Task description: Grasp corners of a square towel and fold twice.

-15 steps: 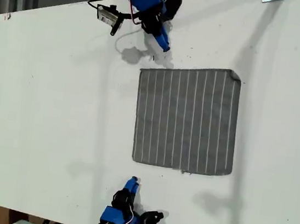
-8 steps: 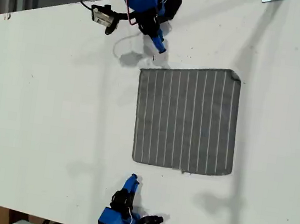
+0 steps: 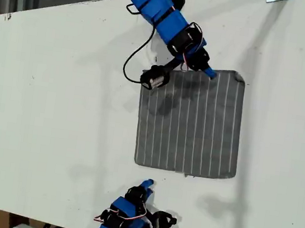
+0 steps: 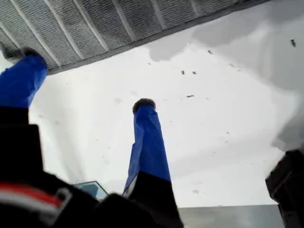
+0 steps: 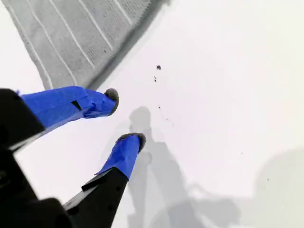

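My first claw (image 4: 85, 80) reached the towel (image 3: 190, 124) edge, apart like my second claw (image 5: 124, 116).

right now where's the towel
The towel lies flat on the white table, right of centre in the exterior view, between the two arms.

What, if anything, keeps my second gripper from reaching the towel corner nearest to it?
Probably nothing. My second gripper hangs open over bare table, just off the towel, and that corner lies flat and uncovered close by. My first gripper is at the opposite edge, out of the way.
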Available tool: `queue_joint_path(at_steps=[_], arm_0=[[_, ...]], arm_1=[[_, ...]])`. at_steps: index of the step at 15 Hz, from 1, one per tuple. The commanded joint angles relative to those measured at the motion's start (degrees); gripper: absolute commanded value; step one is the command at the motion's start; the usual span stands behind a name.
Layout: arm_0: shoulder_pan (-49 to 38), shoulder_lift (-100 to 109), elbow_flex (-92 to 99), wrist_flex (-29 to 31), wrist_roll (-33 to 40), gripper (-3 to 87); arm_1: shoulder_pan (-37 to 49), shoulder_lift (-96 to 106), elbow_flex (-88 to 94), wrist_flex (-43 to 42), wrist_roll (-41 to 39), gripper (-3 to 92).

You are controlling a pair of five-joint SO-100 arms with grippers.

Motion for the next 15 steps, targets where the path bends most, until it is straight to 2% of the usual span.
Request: queue_joint_path(at_steps=[1, 2, 5, 8, 9, 10, 11, 12, 15], arm_0=[[1.7, 3.2, 0.7, -1.5, -1.6, 14.8], [1.9, 3.0, 0.6, -1.9, -1.6, 15.0], [2.2, 2.5, 0.9, -3.6, -1.6, 14.9], [3.1, 2.4, 1.5, -4.2, -2.4, 14.7], [3.1, 2.5, 1.7, -4.4, -2.4, 14.7], [3.2, 2.5, 2.1, -5.0, -2.4, 14.6], [3.3, 2.3, 2.5, -5.9, -2.5, 14.5], [3.7, 1.9, 3.2, -7.2, -2.7, 14.5], [5.2, -4.1, 1.4, -11.0, -3.3, 14.5]], arm_1=[[-5.1, -2.5, -4.0, -7.1, 3.2, 38.4], [-6.2, -7.6, -7.4, -9.6, 3.2, 38.5], [-5.8, -24.0, -22.5, -9.8, 0.4, 39.6], [-4.8, -28.9, -23.5, -12.7, 0.3, 38.3], [-4.7, -30.0, -23.7, -13.4, 0.3, 33.8], [-4.7, -31.1, -23.9, -14.2, 1.1, 14.2], [-4.9, -32.4, -23.9, -16.7, 1.6, -0.2], [-4.9, -34.6, -25.6, -18.0, 1.6, -0.2], [-1.4, -38.1, -33.4, -12.1, -1.9, -0.2]])
